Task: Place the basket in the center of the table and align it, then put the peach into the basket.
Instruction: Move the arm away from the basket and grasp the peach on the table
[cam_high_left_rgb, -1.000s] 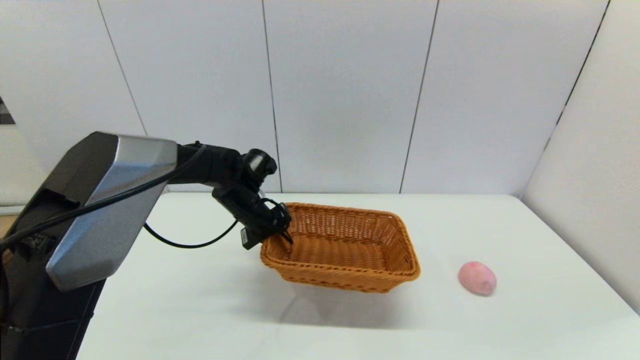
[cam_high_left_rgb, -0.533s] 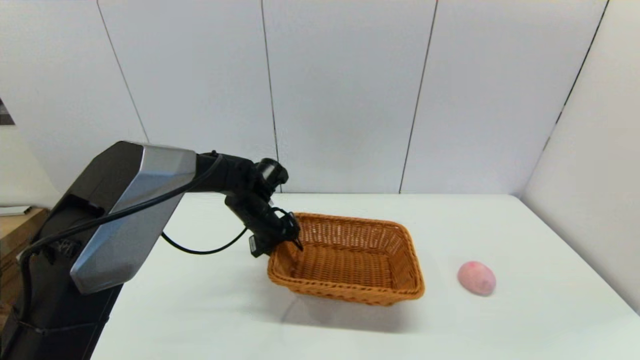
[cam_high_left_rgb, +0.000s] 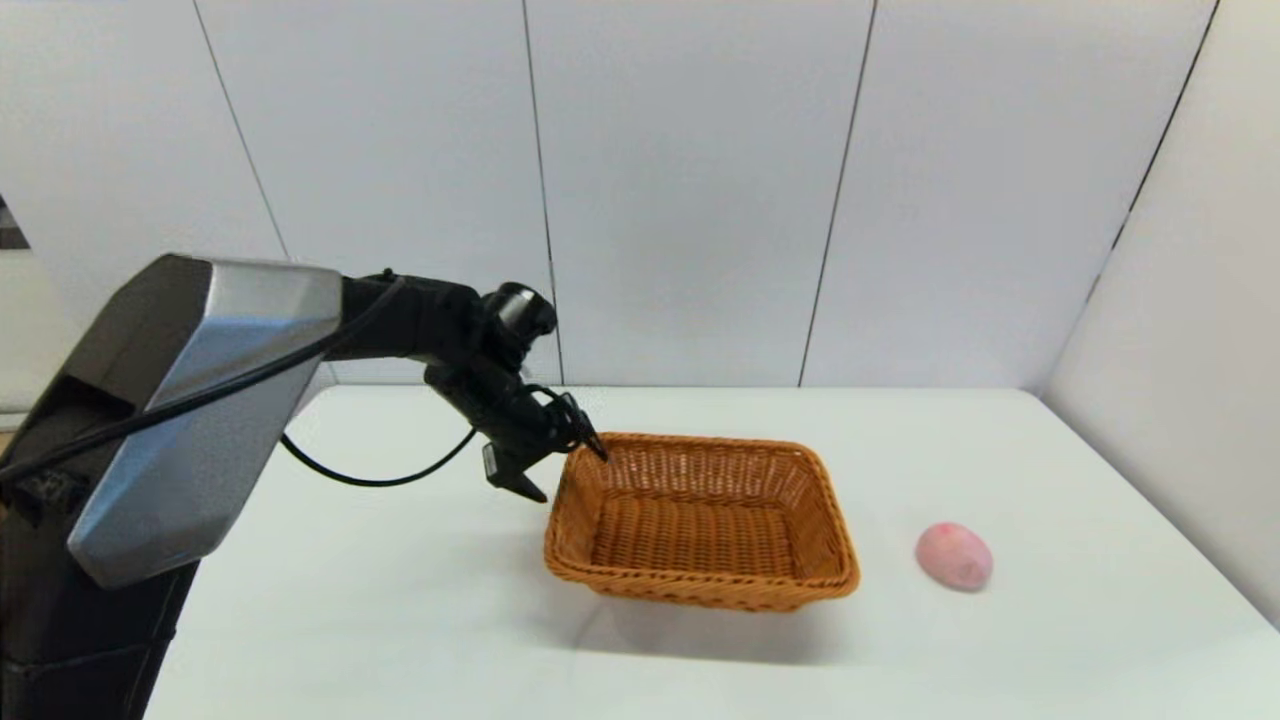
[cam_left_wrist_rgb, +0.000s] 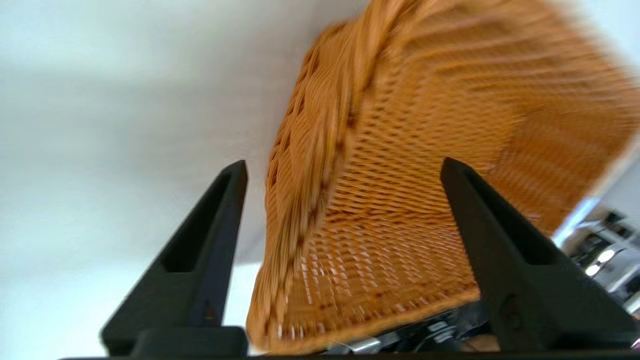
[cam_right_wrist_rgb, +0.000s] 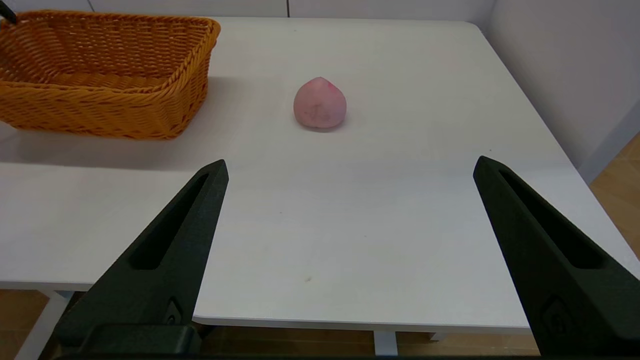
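Wicker basket (cam_high_left_rgb: 703, 522), one, beside one peach (cam_high_left_rgb: 954, 556) on the table (cam_high_left_rgb: 1050, 460); left gripper (cam_high_left_rgb: 566, 466) spread at its rim; right gripper (cam_right_wrist_rgb: 350, 250) parked, spread wide.

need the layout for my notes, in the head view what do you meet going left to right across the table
Black left gripper, open at the basket's left rim → rectangular orange-brown woven wicker basket → small rounded pale-pink peach, all above or on the plain white table.

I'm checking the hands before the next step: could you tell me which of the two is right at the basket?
The left hand, open astride the basket's far-left rim; the right hand hangs open off the table's near edge.
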